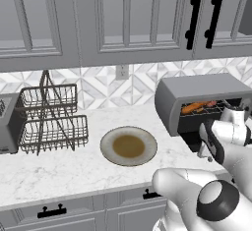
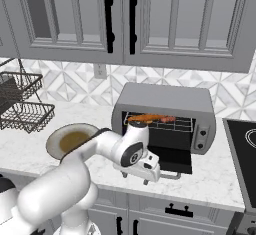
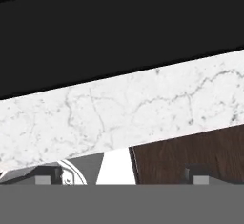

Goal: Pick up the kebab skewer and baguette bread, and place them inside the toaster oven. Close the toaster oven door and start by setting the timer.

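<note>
Now: kebab skewer [image 2: 165, 119] and baguette bread [image 2: 143, 117] on rack inside toaster oven [image 2: 165, 99]. Toaster oven door [image 2: 172, 160] down, open. Gripper [image 2: 150, 175] low beside door edge, likely to lift it; jaw spread cannot tell. Plate [image 1: 107, 139] bare on worktop [image 1: 59, 168].

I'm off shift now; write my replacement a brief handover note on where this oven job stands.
Gripper: low in front of the oven, by the door's edge; holds nothing that I can see; jaws open or shut, cannot tell.
Skewer and baguette: on the rack inside the toaster oven.
Door: folded down, open.
Plate: nothing on it.
Done: both foods loaded.
Left: shut the door, set the timer knob.
</note>
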Tool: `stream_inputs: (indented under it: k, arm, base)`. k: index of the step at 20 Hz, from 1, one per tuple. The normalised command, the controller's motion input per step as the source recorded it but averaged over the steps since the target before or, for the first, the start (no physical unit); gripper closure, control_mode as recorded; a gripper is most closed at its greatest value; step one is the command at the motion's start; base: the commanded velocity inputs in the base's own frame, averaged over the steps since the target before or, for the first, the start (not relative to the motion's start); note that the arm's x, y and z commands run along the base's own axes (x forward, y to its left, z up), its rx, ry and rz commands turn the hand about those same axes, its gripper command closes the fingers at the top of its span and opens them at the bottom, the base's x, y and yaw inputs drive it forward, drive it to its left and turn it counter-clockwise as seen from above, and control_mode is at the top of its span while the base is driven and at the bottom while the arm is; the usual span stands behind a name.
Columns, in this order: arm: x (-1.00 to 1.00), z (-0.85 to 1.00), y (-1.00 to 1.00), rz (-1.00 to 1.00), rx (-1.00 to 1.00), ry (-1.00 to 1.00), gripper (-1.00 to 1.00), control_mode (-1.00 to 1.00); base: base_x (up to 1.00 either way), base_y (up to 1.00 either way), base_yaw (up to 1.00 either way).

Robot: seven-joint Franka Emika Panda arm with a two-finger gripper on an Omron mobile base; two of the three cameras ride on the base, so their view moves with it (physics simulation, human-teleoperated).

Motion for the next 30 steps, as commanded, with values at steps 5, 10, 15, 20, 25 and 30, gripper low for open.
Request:
stream_inputs:
  k: [5, 10, 15, 20, 25, 30]
  arm:
    - [0.5, -0.25, 0.0, 0.03, 0.0, 0.0, -1.0, -1.0]
    - [0.41, -0.45, 0.0, 0.0, -0.01, 0.0, -1.0, -1.0]
    - [0.25, -0.34, 0.0, 0.0, -0.03, 0.0, -1.0, -1.0]
    - [-0.03, -0.12, -0.06, 0.0, -0.03, 0.0, -1.0, -1.0]
    - [0.07, -0.14, 0.0, 0.0, -0.03, 0.0, -1.0, -1.0]
    - [0.42, -0.14, 0.0, 0.0, 0.0, -0.03, -1.0, -1.0]
  base:
    - [0.0, 0.0, 0.0]
    - [0.0, 0.0, 0.0]
    - [0.0, 0.0, 0.0]
    - [0.0, 0.0, 0.0]
    - [0.0, 0.0, 0.0]
    - [0.0, 0.0, 0.0]
